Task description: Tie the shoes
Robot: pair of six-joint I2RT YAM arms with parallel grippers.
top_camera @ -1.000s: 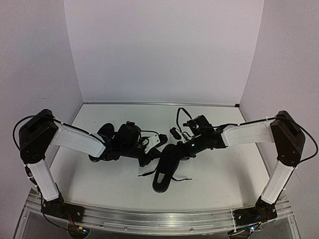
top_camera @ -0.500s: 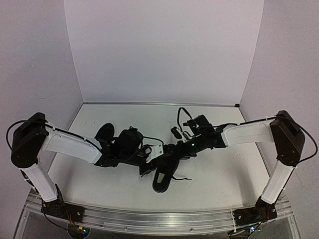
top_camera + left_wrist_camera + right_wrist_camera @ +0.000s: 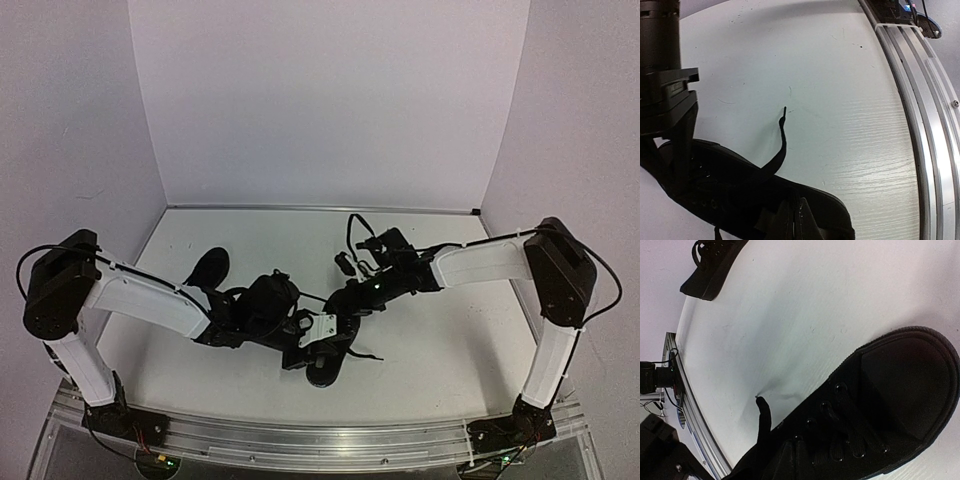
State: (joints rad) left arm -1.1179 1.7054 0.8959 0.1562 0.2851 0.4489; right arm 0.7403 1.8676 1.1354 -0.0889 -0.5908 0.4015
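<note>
Small black low-top lace-up shoe (image 3: 326, 374) at table centre, near edge, under both grippers; mate (image 3: 208, 268) well apart, far left. Judged light, soft-sided. Thin black lace (image 3: 783, 129) limp, likely slippery: pinch near tip. Left gripper (image 3: 796, 219), right gripper (image 3: 790, 460): black on black, can't tell if clamped.

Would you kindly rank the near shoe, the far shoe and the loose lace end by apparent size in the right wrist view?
1. Near shoe, filling the lower right.
2. Far shoe, top left and cropped; distance probably shrinks it.
3. Loose lace end, a thin strip.
</note>
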